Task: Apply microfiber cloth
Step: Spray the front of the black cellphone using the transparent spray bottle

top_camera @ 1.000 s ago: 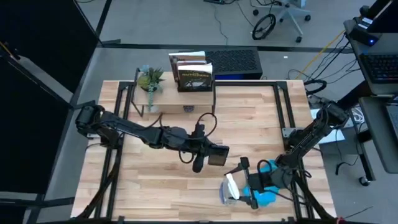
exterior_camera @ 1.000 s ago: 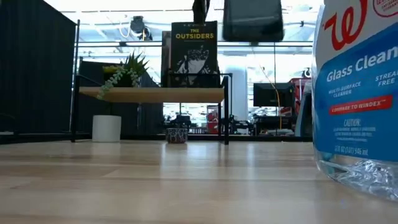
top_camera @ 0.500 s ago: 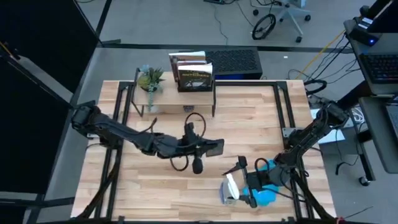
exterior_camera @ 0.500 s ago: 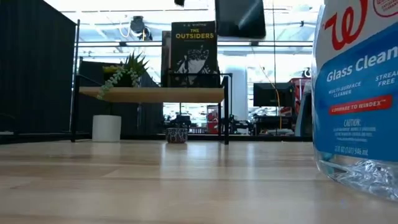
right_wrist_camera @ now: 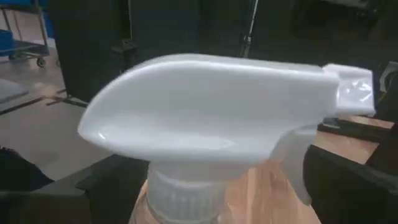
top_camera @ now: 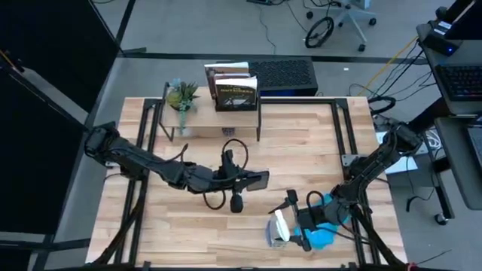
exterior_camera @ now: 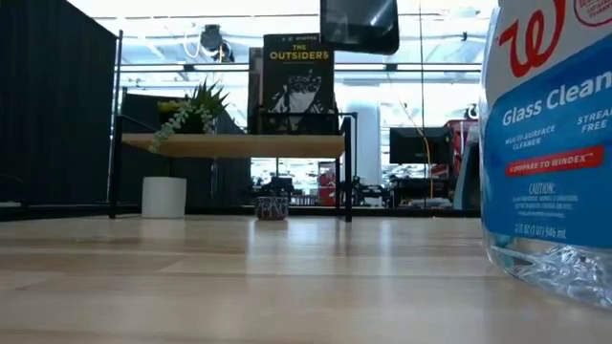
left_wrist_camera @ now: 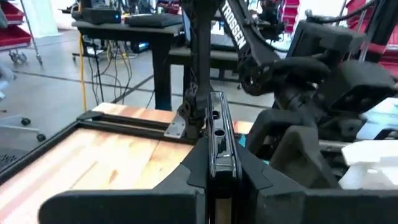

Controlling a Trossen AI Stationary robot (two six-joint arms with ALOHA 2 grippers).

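left claw (top_camera: 252,180) mid-table | right claw (top_camera: 295,218) at spray bottle (top_camera: 279,228) | microfiber cloth (top_camera: 322,238) beside bottle

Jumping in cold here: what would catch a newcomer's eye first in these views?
The glass cleaner bottle fills the right edge of the low view; from above it stands at the table's front right, beside the turquoise cloth under the right end effector. At mid-table, the left end effector holds a black phone edge-on in the air.
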